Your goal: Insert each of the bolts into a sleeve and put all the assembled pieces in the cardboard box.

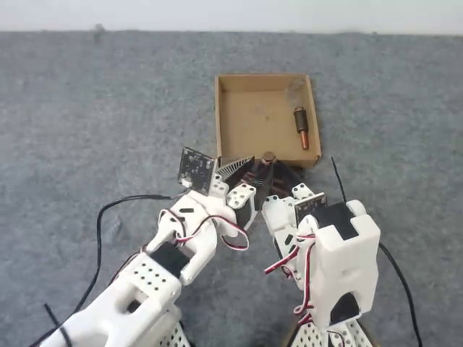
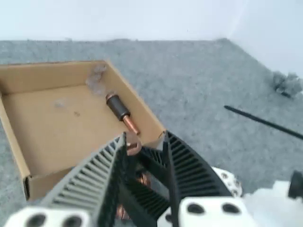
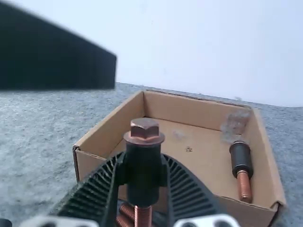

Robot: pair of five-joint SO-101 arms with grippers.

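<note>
I see the bolt (image 3: 144,131) seated in its sleeve (image 3: 142,177): a copper hex head with a flange sits on a matt black cylinder, and copper thread comes out beneath. The right gripper (image 3: 142,163) is pinched on the sleeve and holds it upright, just in front of the near wall of the cardboard box (image 1: 253,116). The box stands toward the far edge of the table (image 1: 87,108), about midway along it. A second assembled piece (image 1: 301,127) lies flat inside the box, close along its right wall, with its black end toward the far wall and its thread toward the near one.

The left gripper (image 2: 145,138) sits right by the held piece. The two tools overlap, but the left one is partly open. Extra bits of copper show low among the black parts, and I cannot make out what they belong to. The held thread's lower end is cut off in the right wrist view, where a dark slab (image 3: 47,52) is too blurred to identify.

The right gripper's fingers are ribbed black plastic and the arm shells are white. The box is plain brown card with an open top, and the table has a grey, felt-like nap
</note>
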